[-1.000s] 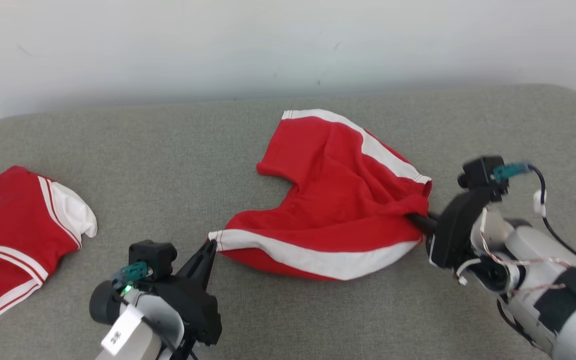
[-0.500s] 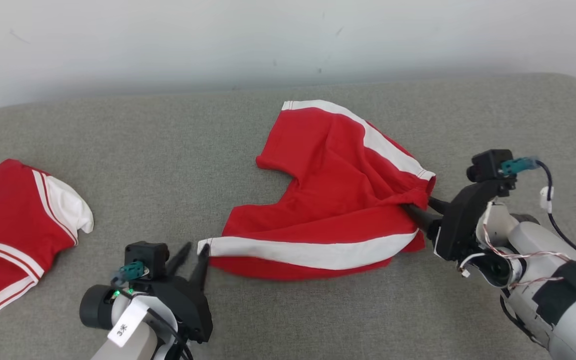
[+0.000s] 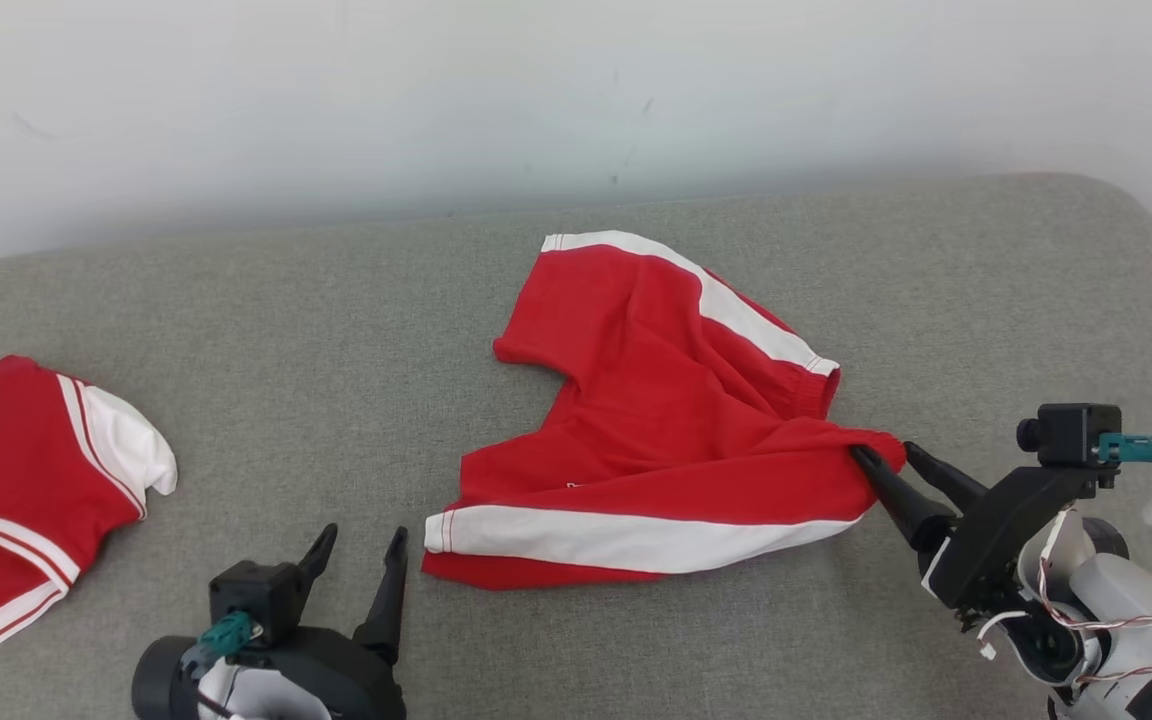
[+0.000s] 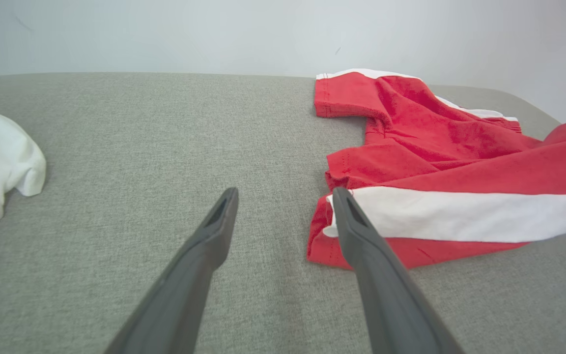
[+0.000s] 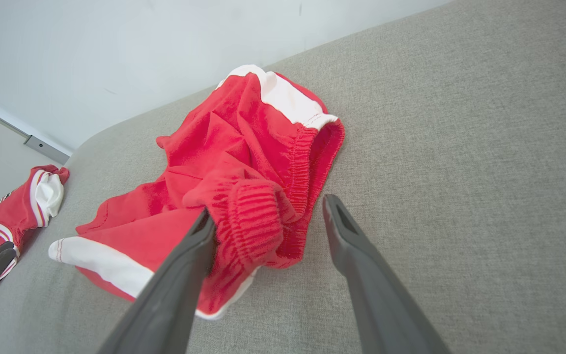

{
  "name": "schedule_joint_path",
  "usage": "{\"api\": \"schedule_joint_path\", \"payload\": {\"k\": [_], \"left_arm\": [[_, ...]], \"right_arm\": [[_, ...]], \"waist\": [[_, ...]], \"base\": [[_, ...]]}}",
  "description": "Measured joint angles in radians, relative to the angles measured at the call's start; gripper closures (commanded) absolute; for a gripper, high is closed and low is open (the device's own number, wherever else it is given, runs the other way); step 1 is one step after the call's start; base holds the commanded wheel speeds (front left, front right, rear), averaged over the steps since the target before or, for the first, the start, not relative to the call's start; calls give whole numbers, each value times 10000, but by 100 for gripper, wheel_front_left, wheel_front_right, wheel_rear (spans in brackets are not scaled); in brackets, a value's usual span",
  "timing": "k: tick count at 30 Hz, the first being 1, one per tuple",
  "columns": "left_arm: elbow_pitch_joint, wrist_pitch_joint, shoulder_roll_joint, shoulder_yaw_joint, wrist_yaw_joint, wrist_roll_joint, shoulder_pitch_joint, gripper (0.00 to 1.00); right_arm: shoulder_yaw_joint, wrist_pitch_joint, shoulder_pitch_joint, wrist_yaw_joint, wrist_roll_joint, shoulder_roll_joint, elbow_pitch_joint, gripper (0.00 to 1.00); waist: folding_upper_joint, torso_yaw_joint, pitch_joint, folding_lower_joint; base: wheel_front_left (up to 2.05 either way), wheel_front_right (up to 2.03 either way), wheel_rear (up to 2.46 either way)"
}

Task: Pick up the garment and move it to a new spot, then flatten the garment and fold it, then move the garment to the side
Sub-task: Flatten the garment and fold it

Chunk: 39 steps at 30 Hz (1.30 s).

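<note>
The red shorts (image 3: 676,420) lie crumpled mid grey cushion (image 3: 286,320). The left gripper (image 3: 363,535) is spread and empty, just beside the white-striped leg hem. The right gripper (image 3: 884,453) is spread too, with the waistband bunched against one finger, not pinched.

surface: grey woven-fabric padded top (image 3: 236,330) with rounded corners | centre-right: crumpled red cloth shorts with white side stripes (image 3: 676,420) | far left: red-and-white jersey (image 3: 6,500), cut by the view's edge, well apart from the shorts

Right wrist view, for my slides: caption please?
Open right gripper around the bunched waistband of the red shorts on a grey cushion.
</note>
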Motion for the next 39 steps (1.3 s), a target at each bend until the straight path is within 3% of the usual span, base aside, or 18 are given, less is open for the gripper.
{"api": "schedule_joint_path", "payload": {"k": [7, 20, 25, 32, 39], "left_arm": [[-182, -119, -205, 61, 77, 102, 196, 0], [-286, -71, -232, 36, 82, 364, 369, 0], [-372, 10, -230, 29, 84, 472, 690, 0], [-623, 232, 12, -113, 84, 826, 1217, 0], [-848, 474, 13, -136, 84, 970, 1176, 0]], "right_arm": [[251, 27, 151, -29, -25, 54, -226, 0], [895, 892, 497, -209, -546, -767, -1394, 0], [1151, 997, 1406, -502, -727, -1356, -2046, 0], [1409, 1118, 2123, -1043, -951, -1687, -2951, 0], [1894, 991, 2345, -1685, -2272, -2042, -3530, 0]], "waist": [[-1, -79, -158, -2], [0, 189, -396, -1], [0, 171, -466, -1], [0, 22, -532, -1], [0, 15, -365, 0]], "base": [[0, 0, 0], [0, 0, 0], [0, 0, 0], [0, 0, 0], [0, 0, 0]]}}
